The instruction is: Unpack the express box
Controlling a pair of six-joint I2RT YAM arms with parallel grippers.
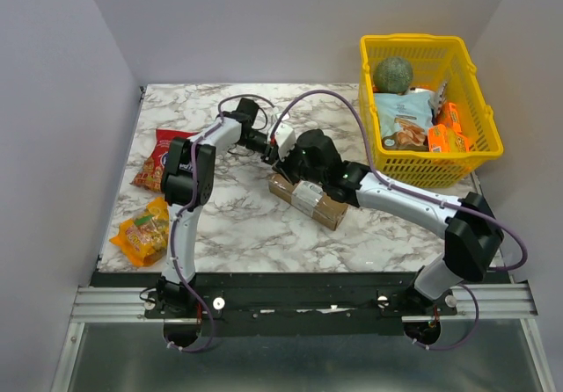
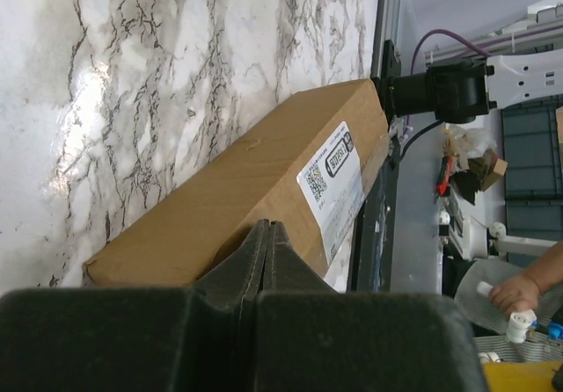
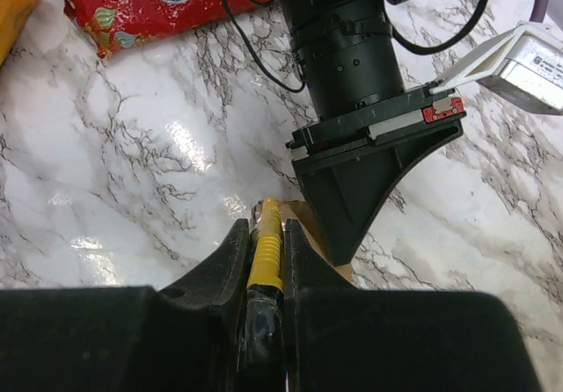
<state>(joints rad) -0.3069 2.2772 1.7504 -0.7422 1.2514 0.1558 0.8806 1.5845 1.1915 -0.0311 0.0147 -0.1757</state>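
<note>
We see the express box (image 1: 308, 200) lying flat near the middle of the marble tabletop (image 1: 246, 225), white label showing. At its far end the left end effector (image 2: 268, 234) is pressed together, its tip at the cardboard. Close beside it, the right end effector (image 3: 264, 229) pinches a thin yellow object (image 3: 265, 264). A red snack bag (image 1: 160, 157) and an orange snack bag (image 1: 145, 230) lie left. A yellow basket (image 1: 440, 168) stands far right.

Robot lab cell.
I see grey panels (image 1: 53, 102) boxing my marble worktop (image 1: 246, 225), with an aluminium rail (image 1: 106, 302) near.
</note>
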